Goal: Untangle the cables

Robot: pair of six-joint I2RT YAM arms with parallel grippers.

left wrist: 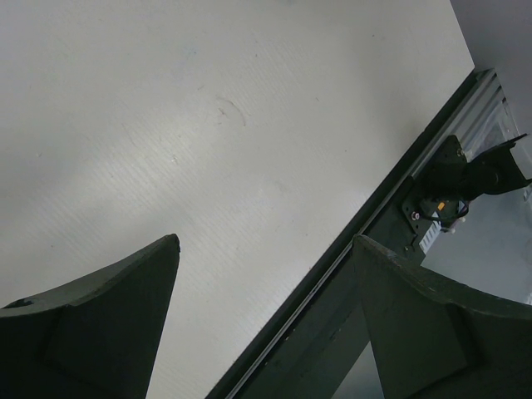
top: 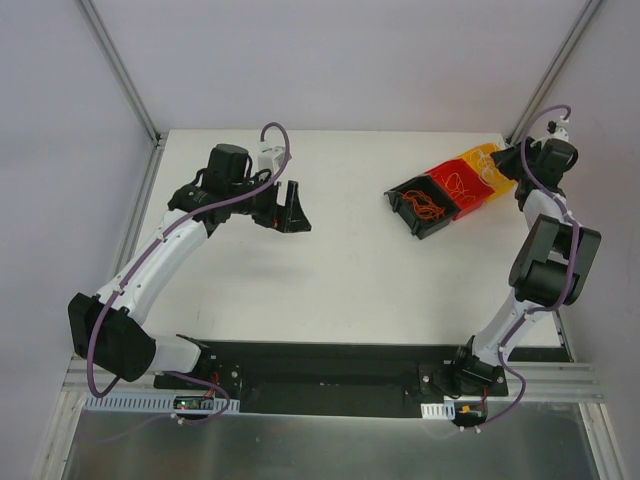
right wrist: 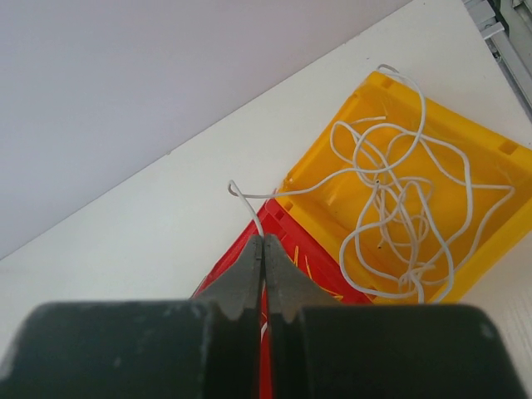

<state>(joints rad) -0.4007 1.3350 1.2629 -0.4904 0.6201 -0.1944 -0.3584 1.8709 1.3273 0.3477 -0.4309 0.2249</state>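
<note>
Three small bins stand in a row at the back right: a black bin (top: 422,206) with orange cables (top: 428,208), a red bin (top: 463,186) with thin yellowish cables, and a yellow bin (top: 494,166) with whitish cables. In the right wrist view the whitish cables (right wrist: 399,208) lie looped in the yellow bin (right wrist: 490,166). My right gripper (right wrist: 264,239) is shut on one whitish strand that runs out over the bin's rim, above the red bin (right wrist: 287,233). My left gripper (top: 292,208) is open and empty over the bare table at mid left.
The white table (top: 340,270) ends at a black base strip (top: 330,365) in front. Metal frame posts (top: 120,70) stand at the back corners. The left wrist view shows the table's near edge and the right arm's base (left wrist: 465,187).
</note>
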